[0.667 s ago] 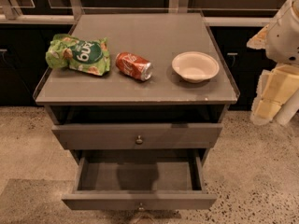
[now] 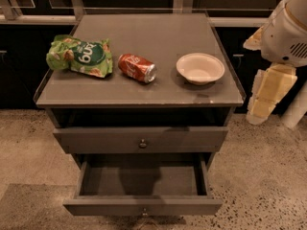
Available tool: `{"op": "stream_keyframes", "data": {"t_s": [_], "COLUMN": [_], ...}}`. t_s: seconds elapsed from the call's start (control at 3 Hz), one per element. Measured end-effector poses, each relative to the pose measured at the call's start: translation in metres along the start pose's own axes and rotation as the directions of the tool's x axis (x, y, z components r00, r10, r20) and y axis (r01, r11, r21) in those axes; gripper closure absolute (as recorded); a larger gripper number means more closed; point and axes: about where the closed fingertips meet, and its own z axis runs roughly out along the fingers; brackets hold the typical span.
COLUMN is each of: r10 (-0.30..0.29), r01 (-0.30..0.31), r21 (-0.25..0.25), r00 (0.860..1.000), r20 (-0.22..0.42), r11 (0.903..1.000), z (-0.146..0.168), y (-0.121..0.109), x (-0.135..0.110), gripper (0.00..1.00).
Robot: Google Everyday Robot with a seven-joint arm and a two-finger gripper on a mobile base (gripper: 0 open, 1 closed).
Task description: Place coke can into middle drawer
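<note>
The coke can [image 2: 137,68] lies on its side on the grey cabinet top [image 2: 144,32], between a green crisp bag and a white bowl. The middle drawer [image 2: 142,206] is pulled open below the shut upper drawer [image 2: 140,139]. Its inside shows nothing in it. My gripper [image 2: 266,94] hangs at the right edge of the view, beside the cabinet's right side and apart from the can. It holds nothing that I can see.
A green crisp bag [image 2: 79,56] lies at the left of the top and a white bowl [image 2: 200,68] at the right. Dark cabinets and a rail run behind. Speckled floor [image 2: 259,176] surrounds the cabinet.
My arm at the right has shifted slightly to the left. The can, bag, bowl and drawers have not moved.
</note>
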Motion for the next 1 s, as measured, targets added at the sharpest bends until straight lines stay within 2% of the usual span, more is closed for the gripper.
{"op": "stream_keyframes", "data": {"t_s": [0.33,0.67,1.0], "r10": [-0.021,-0.034,-0.033], "r01": [0.024,0.039,0.038], "r21": [-0.060,-0.122,-0.123], "r00": [0.999,0.999,0.998], "r20": [0.047,0.043,0.044], "r11": [0.9979,0.9918,0.9917], "z": [0.043,0.099,0.099], "y": [-0.015,-0.024,-0.024], "x": [-0.046,-0.094,-0.097], "gripper": [0.00,0.00,0.00]}}
